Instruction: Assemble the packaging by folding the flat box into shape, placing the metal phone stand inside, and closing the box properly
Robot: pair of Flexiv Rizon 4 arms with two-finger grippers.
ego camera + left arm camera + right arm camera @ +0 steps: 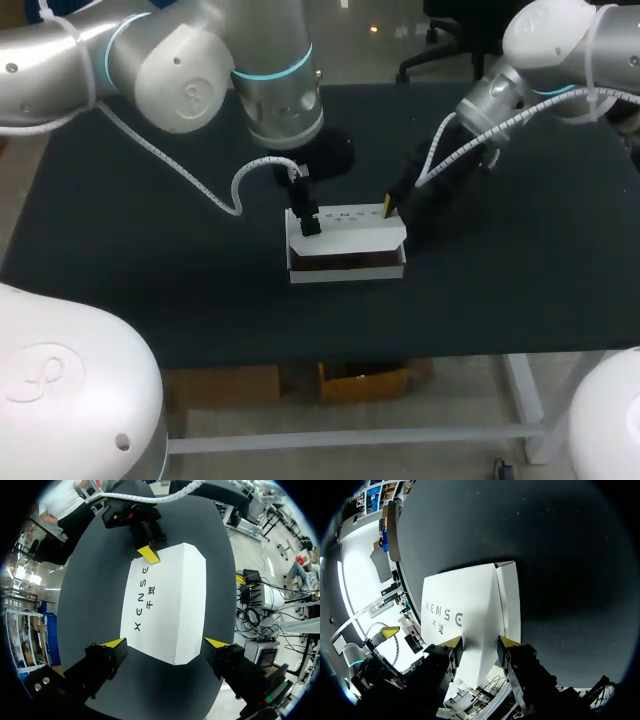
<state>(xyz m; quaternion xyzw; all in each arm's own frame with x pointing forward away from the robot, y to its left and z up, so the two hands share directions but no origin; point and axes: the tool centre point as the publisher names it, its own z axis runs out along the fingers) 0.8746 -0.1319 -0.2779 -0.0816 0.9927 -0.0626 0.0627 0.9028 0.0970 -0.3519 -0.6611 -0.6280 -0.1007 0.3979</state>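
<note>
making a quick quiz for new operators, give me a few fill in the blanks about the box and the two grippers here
1. The box standing on the table is ___ in colour.
2. The table has a ___ top.
3. In the head view, the left gripper is at the box's ___ end, and the right gripper is at the opposite end.

Missing words: white; black; left

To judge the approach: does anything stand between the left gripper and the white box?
Nothing visible does. The left gripper hangs right above the box, open fingers either side of one end. The right gripper is at the other end, not in between.
</note>
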